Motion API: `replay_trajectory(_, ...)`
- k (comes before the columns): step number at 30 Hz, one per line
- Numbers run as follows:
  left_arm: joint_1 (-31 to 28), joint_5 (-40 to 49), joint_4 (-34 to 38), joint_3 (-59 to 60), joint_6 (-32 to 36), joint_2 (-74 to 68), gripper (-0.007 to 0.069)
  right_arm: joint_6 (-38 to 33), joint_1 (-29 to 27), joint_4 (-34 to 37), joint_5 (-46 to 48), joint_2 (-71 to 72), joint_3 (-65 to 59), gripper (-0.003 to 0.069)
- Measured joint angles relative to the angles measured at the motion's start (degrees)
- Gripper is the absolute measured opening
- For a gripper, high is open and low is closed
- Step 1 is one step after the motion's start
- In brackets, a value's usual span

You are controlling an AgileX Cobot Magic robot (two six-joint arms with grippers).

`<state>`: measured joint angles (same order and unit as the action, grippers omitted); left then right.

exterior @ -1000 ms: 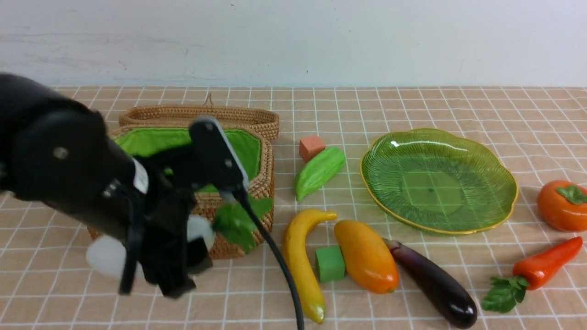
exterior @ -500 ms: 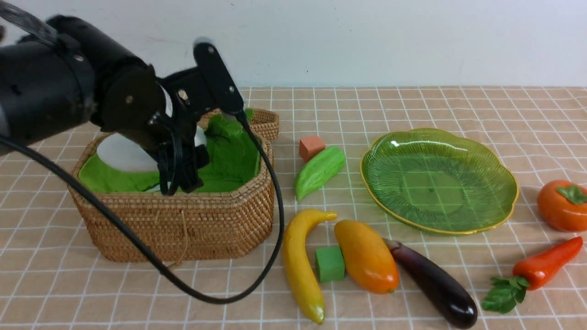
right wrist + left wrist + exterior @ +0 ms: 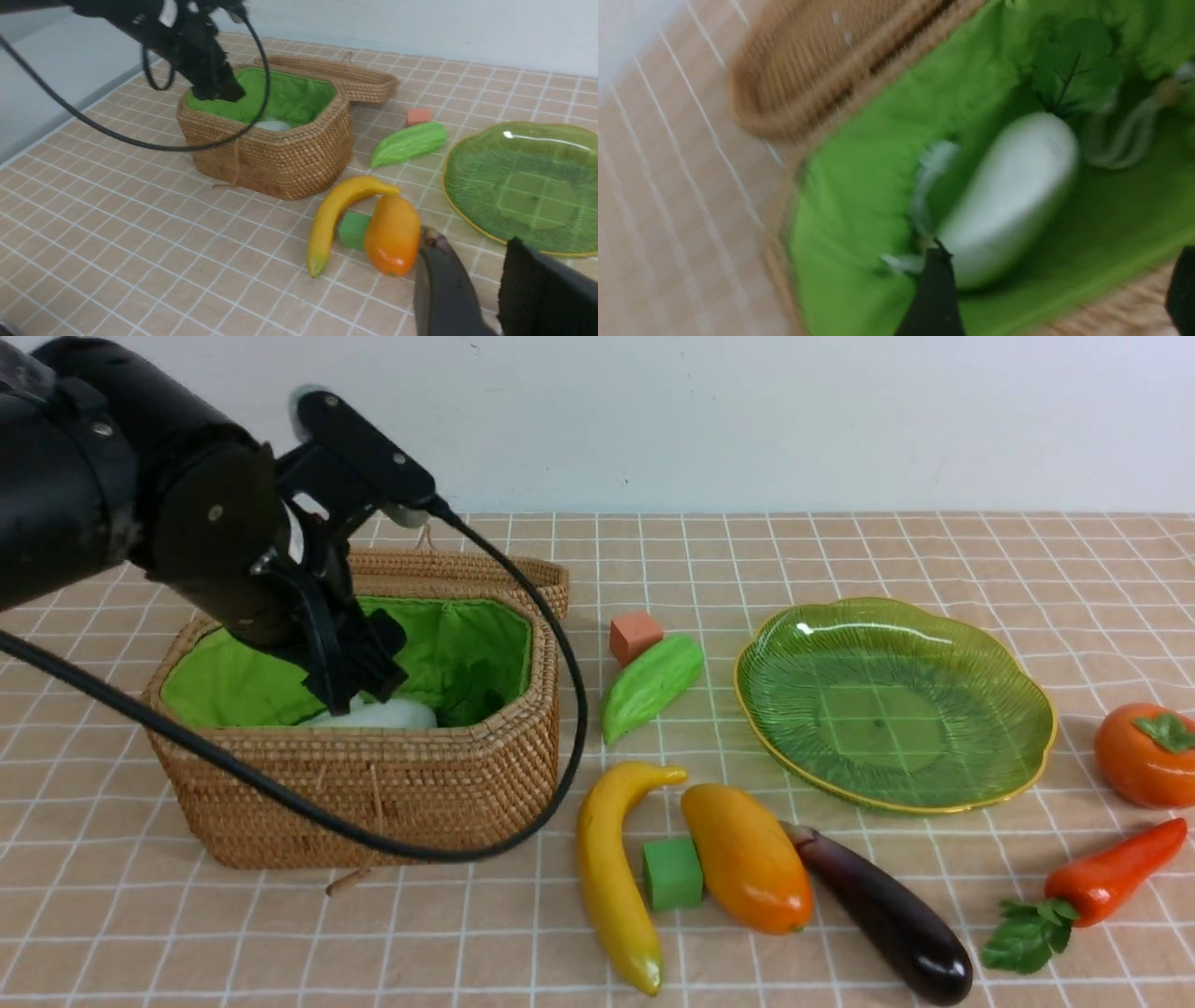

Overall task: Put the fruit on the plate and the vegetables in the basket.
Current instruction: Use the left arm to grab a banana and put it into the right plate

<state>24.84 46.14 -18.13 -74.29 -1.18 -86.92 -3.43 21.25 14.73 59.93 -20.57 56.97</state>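
— From our edge of the table (image 3: 280,943) outward, what had we got done?

— Nearest us, nothing. The banana (image 3: 611,877), the mango (image 3: 747,873) and the eggplant (image 3: 882,919) lay side by side on the table, with the carrot (image 3: 1111,873) off to the right.

— And our right hand (image 3: 542,289)?

— Two dark fingers showed, just beside the eggplant. It stood part open and gripped nothing.

— Farther back?

— The white radish (image 3: 383,714) lay inside the basket (image 3: 373,803) on the green lining (image 3: 467,653). Our left hand (image 3: 359,691) hovered just above it, spread wide and holding nothing. The persimmon (image 3: 1139,756) sat on the table right of the plate (image 3: 887,709), which carried no fruit. The gourd (image 3: 651,686) lay between basket and plate.

— So?

— We judged one vegetable of four done, with three vegetables and all three fruits left.
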Motion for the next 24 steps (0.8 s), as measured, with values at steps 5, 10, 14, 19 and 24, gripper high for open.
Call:
replay_trajectory(5,10.7,9.3,12.3,-0.5,-10.6,3.3,0.0148,2.6,0.0,-4.8,6.9,0.1,2.7,0.0218)
replay_trajectory(10,22.7,12.2,19.8,-0.6,-13.7,-2.1,-0.0012,2.8,0.0,-5.2,11.9,0.1,2.7,0.0224)
replay_trajectory(14,25.8,12.0,19.9,-2.6,-15.7,-9.5,0.0058,2.9,0.0,-5.2,12.7,0.1,2.7,0.0224)
replay_trajectory(19,25.8,9.6,13.4,-6.5,-23.8,-19.3,0.0311,2.9,0.0,-5.2,12.7,0.1,2.7,0.0227)
replay_trajectory(24,25.8,5.9,4.6,-8.4,-39.4,-24.6,0.0508,2.9,0.0,-5.0,12.7,0.1,2.7,0.0232)
